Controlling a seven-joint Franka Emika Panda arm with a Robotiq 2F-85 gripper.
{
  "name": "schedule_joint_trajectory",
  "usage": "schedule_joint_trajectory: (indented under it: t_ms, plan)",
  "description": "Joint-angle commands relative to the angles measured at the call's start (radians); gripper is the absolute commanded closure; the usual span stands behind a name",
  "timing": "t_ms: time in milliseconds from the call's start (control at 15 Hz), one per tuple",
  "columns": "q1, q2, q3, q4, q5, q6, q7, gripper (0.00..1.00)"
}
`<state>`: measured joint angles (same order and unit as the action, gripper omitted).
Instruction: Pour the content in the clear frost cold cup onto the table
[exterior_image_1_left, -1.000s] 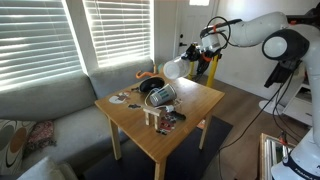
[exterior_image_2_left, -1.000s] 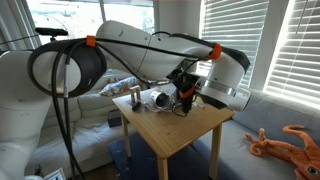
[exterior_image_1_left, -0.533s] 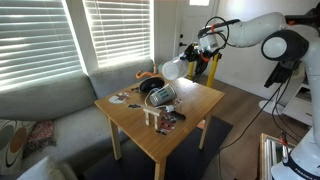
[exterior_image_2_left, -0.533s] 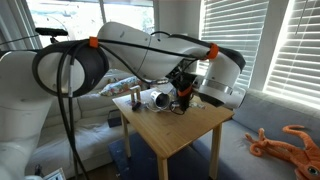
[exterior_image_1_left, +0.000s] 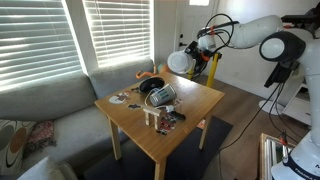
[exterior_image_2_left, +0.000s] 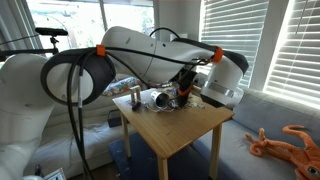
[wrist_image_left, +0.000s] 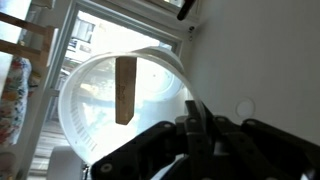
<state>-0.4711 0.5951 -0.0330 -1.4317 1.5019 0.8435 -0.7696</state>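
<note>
1. The gripper is up in the air past the far edge of the table, on the end of the white arm reaching in from the side.
2. It's clamped on the clear frost cold cup. The cup is tipped over rather than upright, and it's lifted well clear of the tabletop, not touching it.
3. In the wrist view you look almost straight into the cup's mouth. There's a big round whitish rim, and the dark fingers pinch its wall at the lower right.
4. A brown wood-coloured strip shows inside that round opening. I can't tell if it's loose in there or stuck.
5. The table top has a pile of dark clutter near the middle and a few small bits toward the sofa side.
6. A grey sofa sits just beside the table, with window blinds behind it.
7. In an exterior view the arm hides most of the action, but the light-wood table is plain to see.
</note>
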Motion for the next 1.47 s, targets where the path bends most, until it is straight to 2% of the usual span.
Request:
schedule_joint_trajectory:
  t_ms: [0,67,133,200,267,333,400,467,533,600,667,867,1067,1400]
  plan:
    - [-0.168,0.066,0.267,0.037,0.05,-0.002,0.056,0.99]
    - [-0.118,0.067,0.187,0.04,0.059,-0.033,0.055,0.99]
    - [-0.181,0.088,0.291,0.049,0.025,-0.01,0.065,0.99]
    - [-0.205,0.096,0.329,0.044,0.019,0.0,0.077,0.99]
    - [-0.173,0.094,0.28,0.056,-0.005,-0.001,0.06,0.99]
    - [-0.163,0.095,0.261,0.055,-0.011,-0.012,0.059,0.99]
    - [-0.248,0.13,0.398,0.051,0.013,-0.01,0.112,0.99]
    - [-0.178,0.107,0.281,0.059,-0.014,0.001,0.071,0.99]
    - [-0.272,0.147,0.436,0.049,0.024,-0.011,0.14,0.99]
    - [-0.233,0.131,0.368,0.053,0.012,0.001,0.119,0.99]
    - [-0.218,0.129,0.342,0.061,-0.003,0.001,0.106,0.99]
    - [-0.215,0.125,0.331,0.068,-0.024,-0.002,0.113,0.99]
    - [-0.204,0.054,0.301,0.073,-0.143,0.003,0.078,0.99]
    - [-0.244,-0.084,0.327,0.071,-0.307,0.0,0.058,0.99]
